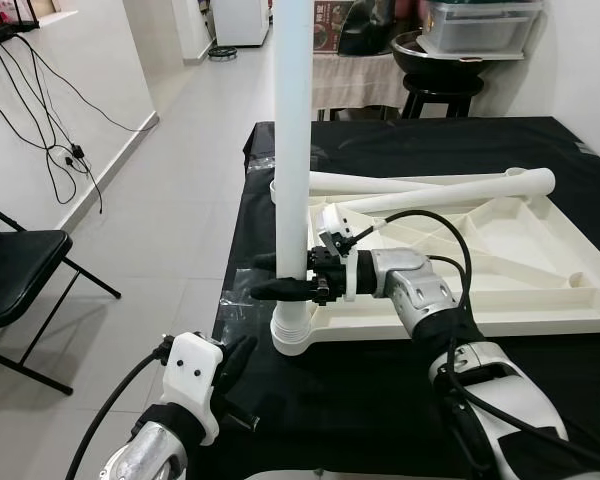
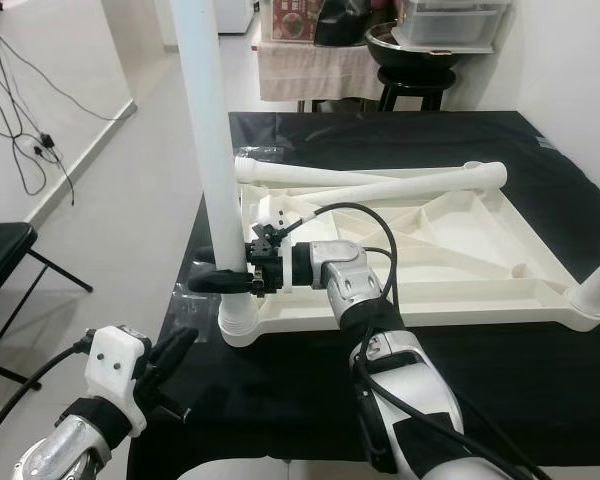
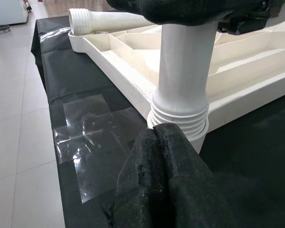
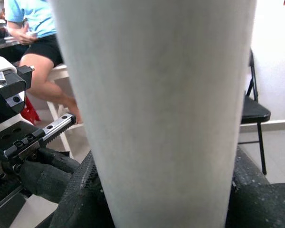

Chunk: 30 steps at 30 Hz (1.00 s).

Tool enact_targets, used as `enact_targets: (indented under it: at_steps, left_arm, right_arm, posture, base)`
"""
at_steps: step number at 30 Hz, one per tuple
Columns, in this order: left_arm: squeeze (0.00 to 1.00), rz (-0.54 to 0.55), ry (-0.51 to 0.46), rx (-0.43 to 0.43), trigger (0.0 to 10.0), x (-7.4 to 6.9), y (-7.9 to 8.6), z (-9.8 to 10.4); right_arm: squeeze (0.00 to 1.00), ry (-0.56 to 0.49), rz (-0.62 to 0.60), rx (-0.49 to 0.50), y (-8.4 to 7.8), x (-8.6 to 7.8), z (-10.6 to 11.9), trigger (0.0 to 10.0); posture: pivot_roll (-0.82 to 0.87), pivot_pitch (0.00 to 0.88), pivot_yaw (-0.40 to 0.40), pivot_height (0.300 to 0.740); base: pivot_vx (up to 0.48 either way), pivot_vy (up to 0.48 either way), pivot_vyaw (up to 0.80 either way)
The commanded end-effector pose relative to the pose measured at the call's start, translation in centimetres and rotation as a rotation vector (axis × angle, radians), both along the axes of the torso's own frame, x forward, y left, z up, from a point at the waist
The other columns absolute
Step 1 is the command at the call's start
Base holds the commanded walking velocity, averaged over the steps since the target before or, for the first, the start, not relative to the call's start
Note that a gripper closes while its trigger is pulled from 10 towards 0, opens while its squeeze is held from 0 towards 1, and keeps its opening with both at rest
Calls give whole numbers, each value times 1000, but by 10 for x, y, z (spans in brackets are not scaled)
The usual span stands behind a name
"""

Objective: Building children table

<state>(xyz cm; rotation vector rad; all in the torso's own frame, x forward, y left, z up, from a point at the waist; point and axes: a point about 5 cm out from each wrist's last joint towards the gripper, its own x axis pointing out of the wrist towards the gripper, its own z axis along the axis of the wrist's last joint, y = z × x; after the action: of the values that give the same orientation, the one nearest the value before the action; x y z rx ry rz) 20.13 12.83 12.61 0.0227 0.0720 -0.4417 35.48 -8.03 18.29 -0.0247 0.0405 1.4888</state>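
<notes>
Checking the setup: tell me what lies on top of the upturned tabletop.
Two loose white legs lie crossed over the upturned tabletop. The right gripper clamps the upright leg at its near corner socket. What the arm covers is hidden.

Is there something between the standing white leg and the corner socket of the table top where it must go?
Nothing visible. The white leg already stands upright in the corner socket of the upturned table top, with the right gripper clamped around it just above the socket.

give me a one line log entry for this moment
right gripper: shut on upright leg | leg in tabletop corner socket | left gripper: shut, idle
</notes>
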Motion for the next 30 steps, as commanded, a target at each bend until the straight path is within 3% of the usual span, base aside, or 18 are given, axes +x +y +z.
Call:
enact_targets:
  at_steps: [1,2,3,4,5,6,7,8,13,17,18,20,21,24,25,26,29,30]
  left_arm:
    - [0,3,0,5,10000,0,-1,-1]
    - [0,3,0,5,10000,0,-1,-1]
    - [0,2,0,5,10000,0,0,-1]
    - [0,2,0,5,10000,0,0,-1]
    - [0,2,0,5,10000,-1,1,0]
    - [0,2,0,5,10000,-1,1,0]
    - [0,4,0,3,10000,0,3,0]
    - [0,2,-1,5,10000,1,4,0]
    - [0,9,5,-9,10000,2,5,-1]
    - [0,7,6,-13,10000,3,5,0]
    - [0,8,3,-7,10000,3,4,0]
    - [0,9,1,-3,10000,3,4,-1]
    - [0,8,0,2,10000,3,3,-1]
    - [0,6,0,5,10000,4,3,-1]
    - [0,4,0,4,10000,4,2,-1]
    - [0,1,1,4,10000,4,1,-2]
    - [0,-1,1,3,10000,5,1,-2]
    - [0,-3,0,2,10000,5,1,-2]
  right_arm:
    - [0,37,-70,-8,-7,-2,-15,0]
    - [0,37,-70,-8,-7,-2,-15,0]
    - [0,21,-261,-38,4,-8,-26,0]
    - [0,21,-261,-38,4,-8,-26,0]
    - [0,5,-411,-53,9,-14,-32,0]
    - [0,5,-411,-53,9,-14,-32,0]
    - [0,106,-623,-66,17,-29,-49,0]
    - [0,-5,-676,-93,24,-36,-41,0]
    - [0,25,-621,-35,32,-35,-34,0]
    - [0,46,-635,-75,29,-32,-43,0]
    - [0,67,-658,-79,25,-30,-46,10000]
    - [0,81,-675,-80,22,-28,-47,10000]
    - [1000,105,-654,-40,20,-26,-45,10000]
    - [1000,141,-578,42,18,-26,-34,10000]
    - [1000,115,-475,81,16,-23,-23,10000]
    - [1000,95,-360,91,13,-22,-14,10000]
    - [1000,82,-283,93,11,-22,-8,10000]
    - [0,87,-186,61,8,-22,-7,10000]
  posture:
    - [62,76,0,740]
    - [62,76,0,740]
    - [56,86,-7,740]
    - [56,86,-7,740]
    - [54,88,-6,740]
    - [54,88,-6,740]
    - [39,96,1,740]
    - [32,102,13,740]
    - [12,89,24,740]
    - [35,94,8,740]
    - [37,92,6,740]
    - [37,89,4,740]
    - [38,87,2,740]
    - [38,83,2,740]
    - [39,75,6,740]
    - [36,69,5,740]
    - [36,69,5,740]
    - [31,62,5,740]
  base:
    - [0,0,0]
    - [0,0,0]
    - [0,0,0]
    - [0,0,0]
    - [0,0,0]
    - [0,0,0]
    - [0,0,0]
    - [0,0,0]
    - [0,0,0]
    - [0,0,0]
    - [0,0,0]
    - [0,0,0]
    - [0,0,0]
    - [0,0,0]
    - [0,0,0]
    - [0,0,0]
    - [0,0,0]
    - [0,0,0]
